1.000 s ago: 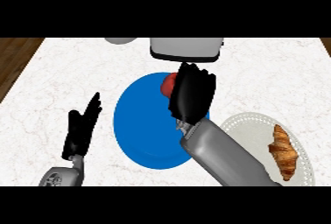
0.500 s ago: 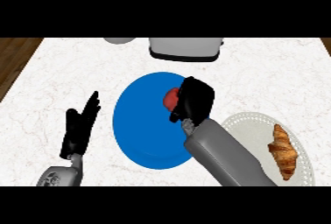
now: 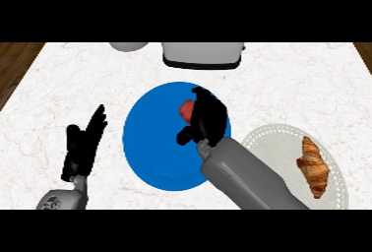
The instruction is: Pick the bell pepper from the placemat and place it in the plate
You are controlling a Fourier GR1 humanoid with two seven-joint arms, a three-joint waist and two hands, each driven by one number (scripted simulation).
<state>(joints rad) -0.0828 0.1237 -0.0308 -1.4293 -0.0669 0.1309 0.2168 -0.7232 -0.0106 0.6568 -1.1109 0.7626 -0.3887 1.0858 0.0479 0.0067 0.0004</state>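
A red bell pepper point(image 3: 187, 109) shows over the round blue placemat point(image 3: 156, 147), mostly hidden by my right hand point(image 3: 207, 118), whose fingers and thumb are curled round it. To the right lies a white plate point(image 3: 272, 142) with a brown croissant point(image 3: 314, 166) on its right half. My left hand point(image 3: 83, 142) rests open, fingers up, on the counter left of the placemat.
A white toaster-like appliance point(image 3: 202, 54) stands at the back centre, with a grey bowl-like object point(image 3: 129, 46) beside it at the back left. The marble counter point(image 3: 305, 88) ends in dark wood at the left edge.
My right hand has pulled back toward me across the placemat, its fingers closing round the red pepper, which moved with it. The left hand stayed put.
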